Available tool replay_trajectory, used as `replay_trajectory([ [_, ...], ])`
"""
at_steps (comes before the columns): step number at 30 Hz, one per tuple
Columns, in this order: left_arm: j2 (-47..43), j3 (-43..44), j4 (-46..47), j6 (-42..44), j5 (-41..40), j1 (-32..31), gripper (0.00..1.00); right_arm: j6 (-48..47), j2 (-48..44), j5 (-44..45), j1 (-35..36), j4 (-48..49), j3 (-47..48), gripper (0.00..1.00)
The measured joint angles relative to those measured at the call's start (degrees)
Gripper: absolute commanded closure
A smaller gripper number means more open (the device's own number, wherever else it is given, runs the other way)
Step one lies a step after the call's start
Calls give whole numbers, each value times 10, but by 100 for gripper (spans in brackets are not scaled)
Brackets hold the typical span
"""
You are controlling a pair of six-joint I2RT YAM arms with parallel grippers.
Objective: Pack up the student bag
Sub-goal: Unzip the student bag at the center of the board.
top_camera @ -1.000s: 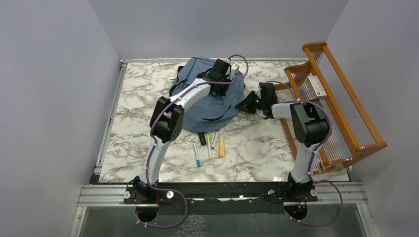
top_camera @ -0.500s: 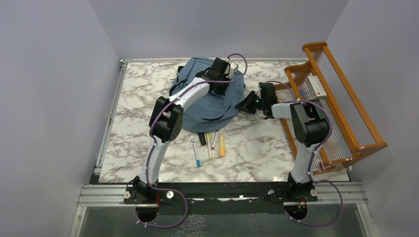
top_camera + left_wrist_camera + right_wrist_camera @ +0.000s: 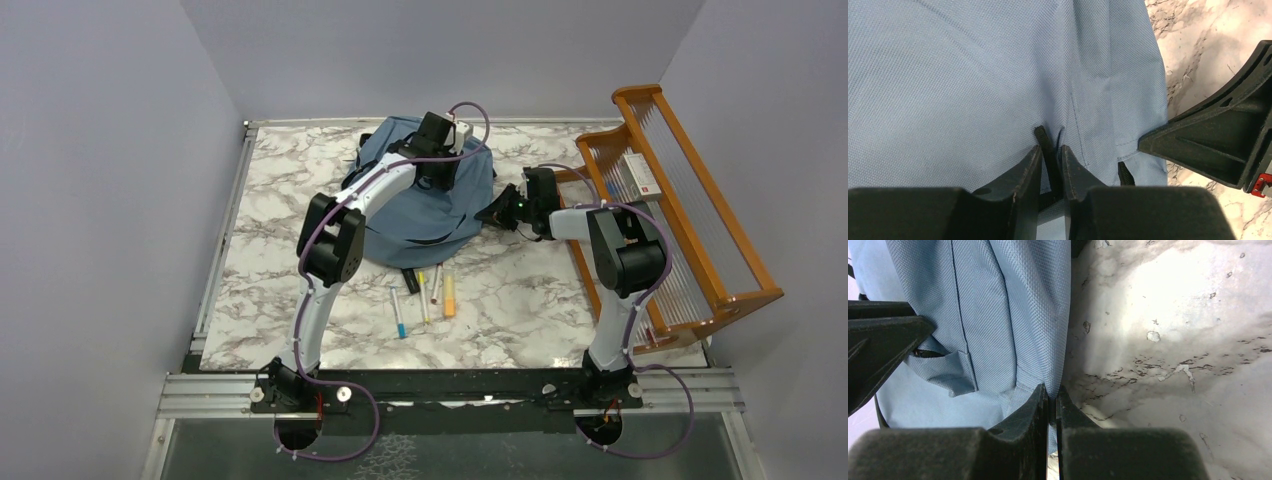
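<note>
My left tool [image 3: 1050, 154], now nearer the far edge of the soft dusty-blue fabric backpack [image 3: 432, 215], brackets its black pull tab [image 3: 1041, 136], grip unclear; my right tool [image 3: 1052, 391] pinches its side, opening still pending.

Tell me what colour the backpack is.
Dusty blue with black straps; the backpack shows best in the top view.

A: How does the student bag [image 3: 973, 75] read on your feed?
B: I see matt, fine-woven cloth. The right gripper [image 3: 1052, 394] is matt black plastic.
A: The table [image 3: 270, 200]?
B: Smooth marbled top, slight sheen; the rack [image 3: 637, 95], right of frame, glossy wood.
</note>
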Motion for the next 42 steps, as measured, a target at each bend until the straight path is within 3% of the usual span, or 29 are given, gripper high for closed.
replay_trajectory([
  [10, -3, -10, 5, -5, 2, 5, 69, 0, 0, 0, 0, 0, 0, 89],
  [16, -12, -21, 11, -10, 7, 9, 93, 0, 0, 0, 0, 0, 0, 89],
  [19, -13, -22, 12, -14, 14, 11, 100, 0, 0, 0, 0, 0, 0, 89],
  [42, -38, -47, 25, -35, 24, 42, 100, -5, 0, -2, 0, 0, 0, 89],
])
